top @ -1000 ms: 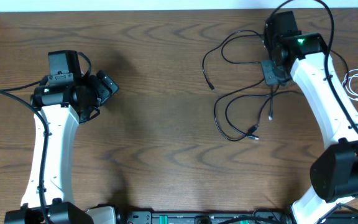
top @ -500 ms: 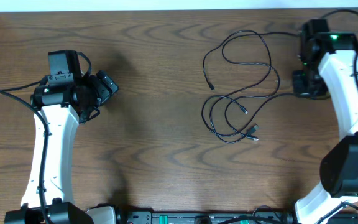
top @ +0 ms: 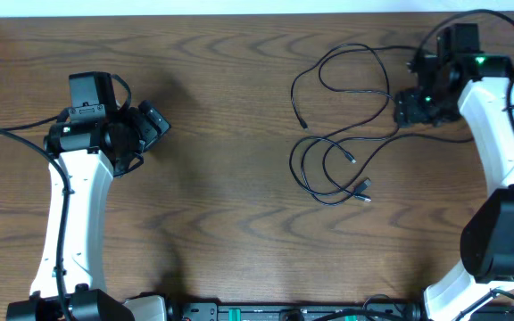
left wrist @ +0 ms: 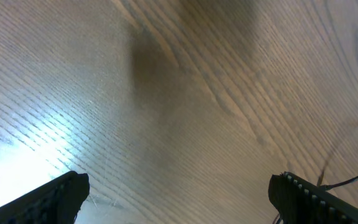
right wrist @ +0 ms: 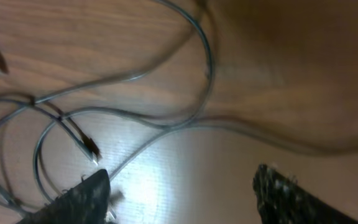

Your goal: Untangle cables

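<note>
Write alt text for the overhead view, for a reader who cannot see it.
Tangled black cables lie looped on a wooden table, right of centre. The right claw is open beside them. The left claw is open, far across the table.

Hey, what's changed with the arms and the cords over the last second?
The right pincer dragged the thin black cables rightward, which respread their loops. It then opened and let go, and now sits just right of them. The left pincer stayed open and still.
</note>
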You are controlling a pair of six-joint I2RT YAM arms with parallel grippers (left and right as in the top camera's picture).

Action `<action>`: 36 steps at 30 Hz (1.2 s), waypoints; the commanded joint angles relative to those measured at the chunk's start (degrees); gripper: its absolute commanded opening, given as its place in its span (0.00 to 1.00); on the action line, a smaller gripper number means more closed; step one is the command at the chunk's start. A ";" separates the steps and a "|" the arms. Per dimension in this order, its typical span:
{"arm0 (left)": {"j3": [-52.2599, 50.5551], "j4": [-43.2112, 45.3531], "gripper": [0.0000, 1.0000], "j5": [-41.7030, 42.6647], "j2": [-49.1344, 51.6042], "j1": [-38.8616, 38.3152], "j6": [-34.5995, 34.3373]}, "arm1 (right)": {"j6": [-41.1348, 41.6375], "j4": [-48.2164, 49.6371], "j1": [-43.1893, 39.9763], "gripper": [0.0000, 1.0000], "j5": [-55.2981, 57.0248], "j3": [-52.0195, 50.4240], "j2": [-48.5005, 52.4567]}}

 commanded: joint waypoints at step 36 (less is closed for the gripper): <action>0.31 -0.20 0.98 -0.35 0.26 0.20 -0.48 | -18.27 61.51 3.21 0.73 -3.06 -26.38 12.02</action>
